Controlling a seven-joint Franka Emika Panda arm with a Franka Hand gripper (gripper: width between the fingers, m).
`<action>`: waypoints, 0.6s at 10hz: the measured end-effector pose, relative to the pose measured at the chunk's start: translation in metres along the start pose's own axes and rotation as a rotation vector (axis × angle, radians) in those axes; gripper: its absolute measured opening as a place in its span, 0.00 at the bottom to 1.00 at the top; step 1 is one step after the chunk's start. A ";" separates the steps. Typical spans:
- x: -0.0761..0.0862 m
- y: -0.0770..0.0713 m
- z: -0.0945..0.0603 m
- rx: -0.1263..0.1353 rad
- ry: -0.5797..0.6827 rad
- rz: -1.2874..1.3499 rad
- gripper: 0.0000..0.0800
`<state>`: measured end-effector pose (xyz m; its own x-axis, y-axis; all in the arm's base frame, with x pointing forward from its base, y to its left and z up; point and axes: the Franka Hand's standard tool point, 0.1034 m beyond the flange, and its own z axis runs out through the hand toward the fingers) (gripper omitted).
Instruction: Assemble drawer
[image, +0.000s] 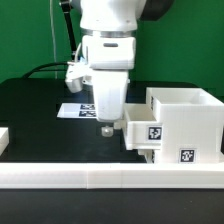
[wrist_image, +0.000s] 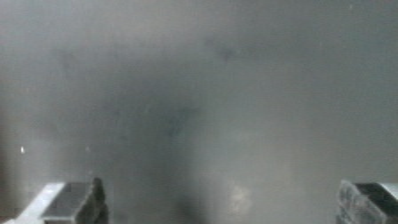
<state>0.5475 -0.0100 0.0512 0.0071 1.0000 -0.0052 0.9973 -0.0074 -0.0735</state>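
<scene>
Black tabletop (image: 40, 110); drawer (image: 185, 122) judged light, rigid, slippery plastic, best gripped by a wall edge; gripper (image: 106, 128) spread wide, empty

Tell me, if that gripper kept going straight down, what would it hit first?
Most likely the bare black table. The gripper points down, open and empty, just beside the drawer, though depth is hard to judge.

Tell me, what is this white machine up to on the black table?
A robot arm is putting a small white drawer unit together. Its gripper hangs just above the black table, jaws open and holding nothing; the wrist view shows only bare surface between them. Beside it, on the exterior view's right, stands the box housing, with a tray sticking out toward the gripper. The marker board lies flat behind the arm, and a long white rail runs along the front.
</scene>
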 end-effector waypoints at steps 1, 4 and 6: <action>0.008 0.001 -0.001 -0.002 0.000 0.005 0.81; 0.028 0.001 -0.002 -0.004 0.005 0.023 0.81; 0.032 0.001 -0.002 -0.004 0.006 0.020 0.81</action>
<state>0.5494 0.0218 0.0533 0.0278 0.9996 -0.0005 0.9972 -0.0278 -0.0689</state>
